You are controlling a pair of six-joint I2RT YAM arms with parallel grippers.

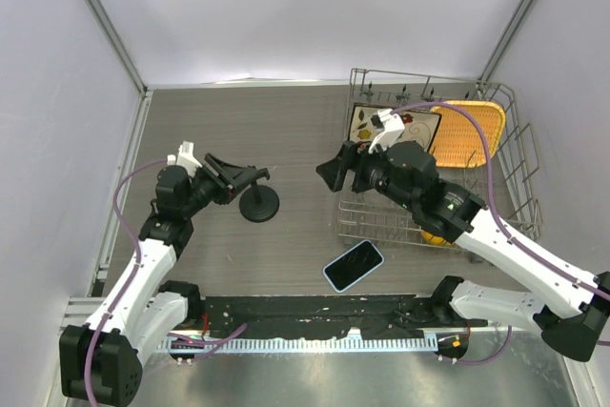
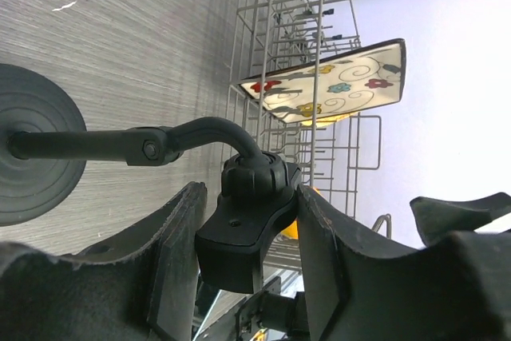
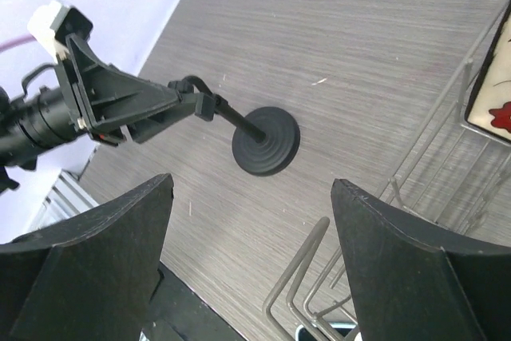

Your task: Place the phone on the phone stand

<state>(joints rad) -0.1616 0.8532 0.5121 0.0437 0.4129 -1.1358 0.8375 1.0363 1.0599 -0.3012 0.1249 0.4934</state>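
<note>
The phone (image 1: 353, 265) lies flat, screen up, on the table in front of the dish rack, apart from both grippers. The black phone stand (image 1: 259, 205) has its disc base on the table left of centre. My left gripper (image 1: 233, 178) is shut on the stand's cradle; in the left wrist view the cradle (image 2: 239, 237) sits between my fingers (image 2: 180, 253), with the stem (image 2: 88, 144) running to the base (image 2: 32, 149). My right gripper (image 1: 334, 171) is open and empty, above the rack's left edge. In the right wrist view it (image 3: 247, 269) looks down at the stand (image 3: 266, 140).
A wire dish rack (image 1: 496, 140) fills the right side of the table. It holds a patterned plate (image 1: 367, 123), an orange basket-like tray (image 1: 472, 126) and a yellow object (image 1: 434, 234). Rack wires (image 3: 319, 277) lie under my right gripper. A black rail (image 1: 315, 312) runs along the near edge.
</note>
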